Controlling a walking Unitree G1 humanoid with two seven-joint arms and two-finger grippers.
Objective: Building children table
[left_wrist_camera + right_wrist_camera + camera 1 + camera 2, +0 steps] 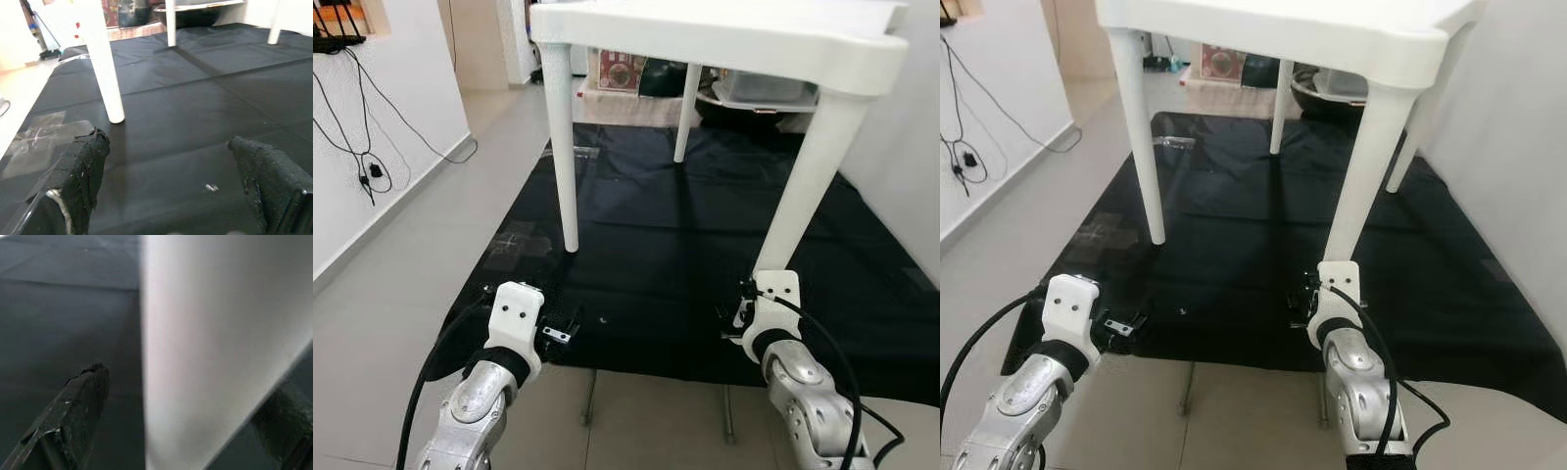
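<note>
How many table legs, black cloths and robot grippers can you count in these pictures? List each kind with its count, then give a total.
White table legs: 4 (near left, near right, far left, far right)
Black cloth: 1
Grippers: 2 (left gripper, right gripper)
Total: 7

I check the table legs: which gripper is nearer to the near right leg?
Right. The right gripper is at the foot of the near right leg, fingers either side; the left gripper is open, far aside.
</note>
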